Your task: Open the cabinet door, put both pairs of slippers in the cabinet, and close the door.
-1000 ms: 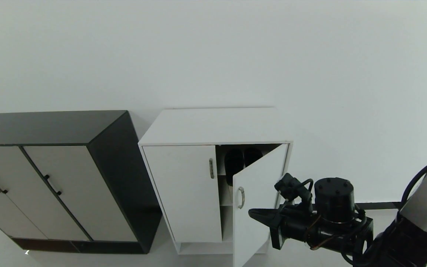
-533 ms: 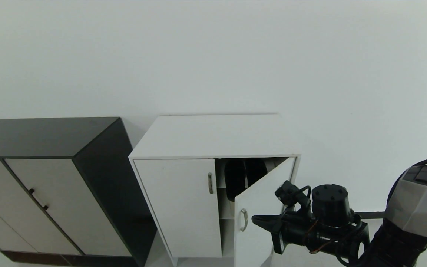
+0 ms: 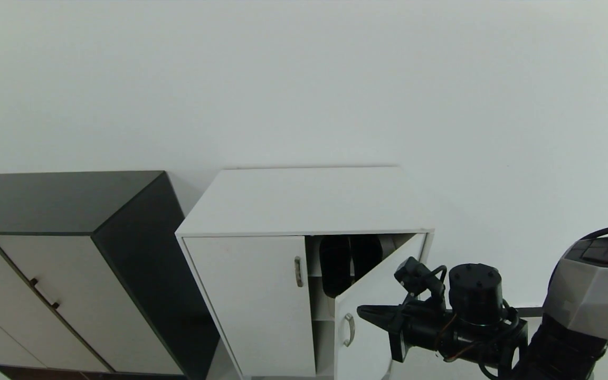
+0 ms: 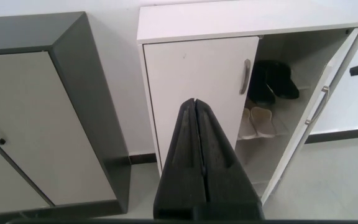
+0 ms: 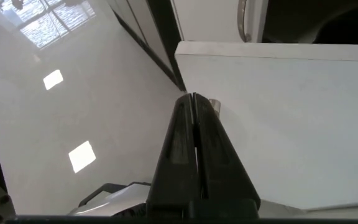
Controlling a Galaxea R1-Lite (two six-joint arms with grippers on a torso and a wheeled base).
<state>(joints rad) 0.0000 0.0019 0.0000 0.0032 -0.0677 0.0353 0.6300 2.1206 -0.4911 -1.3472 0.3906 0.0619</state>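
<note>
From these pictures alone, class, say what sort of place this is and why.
Probably an indoor entryway or test room: a white shoe cabinet holding slippers, a dark cabinet beside it, a plain white wall.

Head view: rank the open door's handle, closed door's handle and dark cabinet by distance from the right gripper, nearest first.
1. open door's handle: just beside the right gripper, at its tip.
2. closed door's handle: across the opening, to the robot's left.
3. dark cabinet: far left, farthest.
</note>
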